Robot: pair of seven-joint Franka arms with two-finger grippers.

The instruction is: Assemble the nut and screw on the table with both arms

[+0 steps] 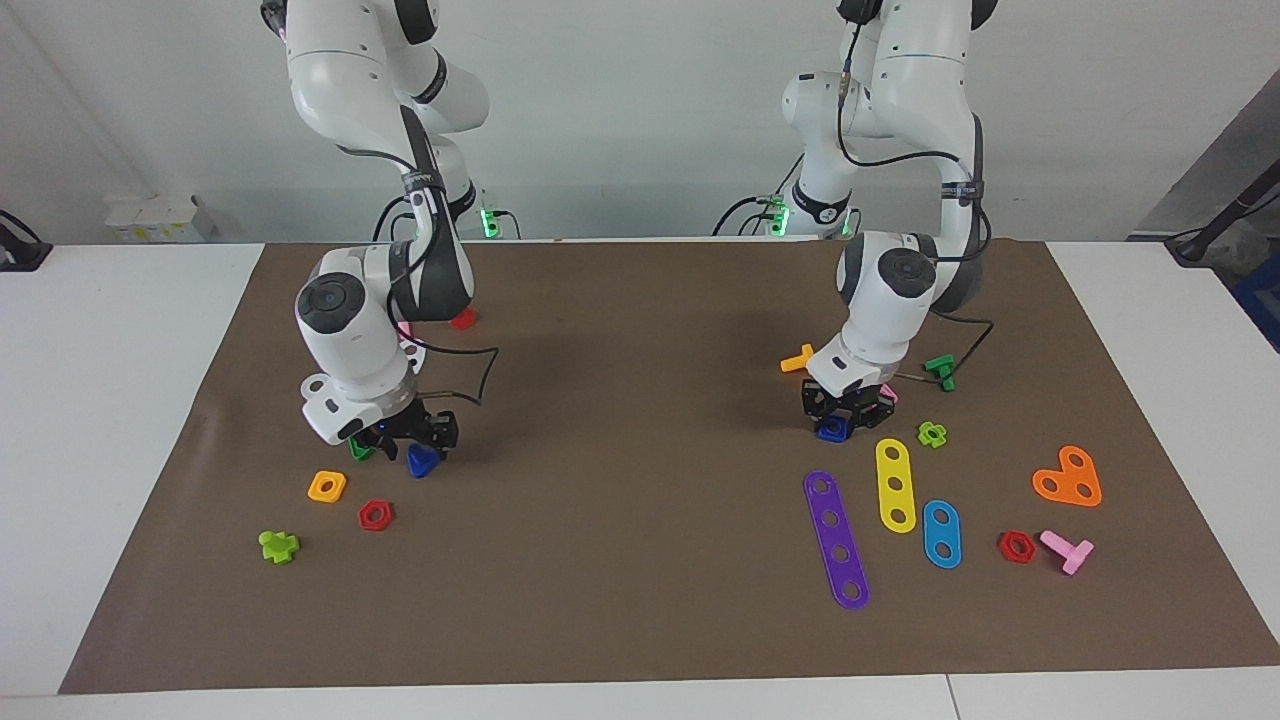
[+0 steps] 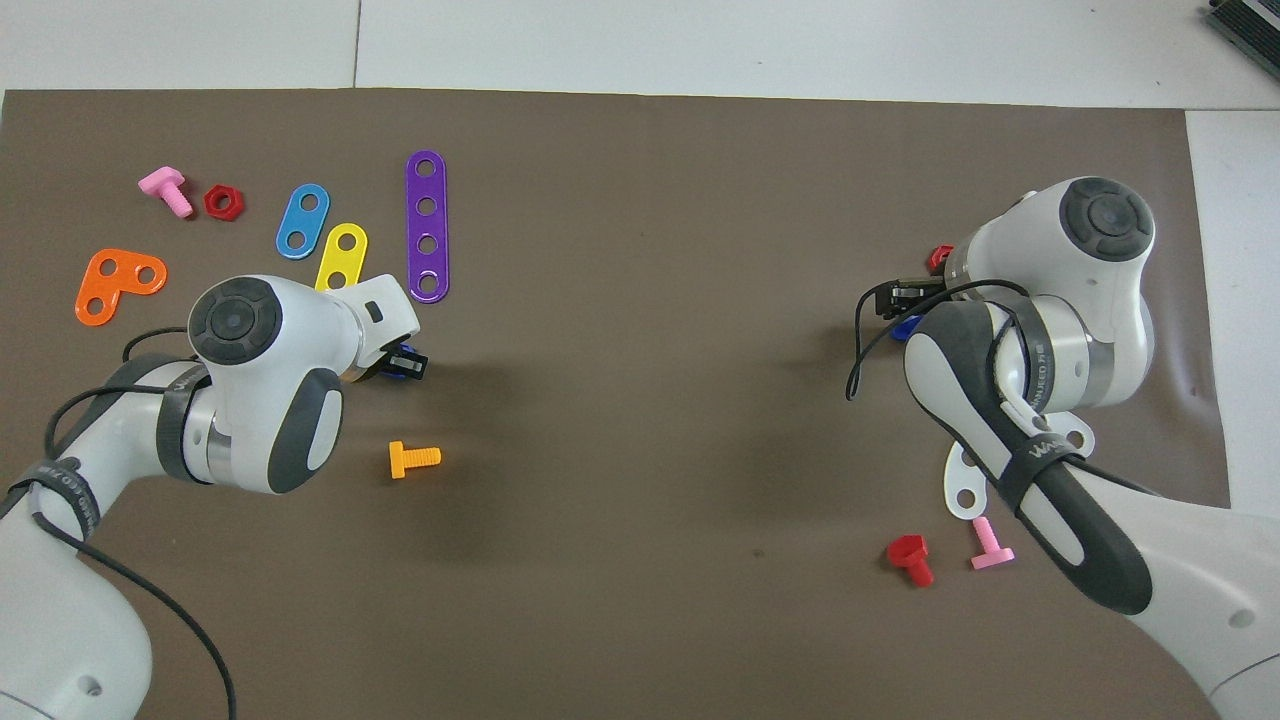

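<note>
The nut (image 1: pixel 831 431) is held low over the mat (image 1: pixel 640 600) at the left arm's end, clamped in the left gripper (image 1: pixel 838 418). The screw (image 1: pixel 422 460) lies on the mat below the right gripper (image 1: pixel 418 440) at the right arm's end, the fingers still open above it. The stem direction cannot be read. The two parts are well apart across the table; mating is judged to require both grippers brought toward the middle.

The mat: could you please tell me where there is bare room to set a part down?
The widest bare stretch of the mat lies midway between the right gripper and the left gripper. It is crowded beside the purple strip and yellow strip, and around the orange nut and red nut.
</note>
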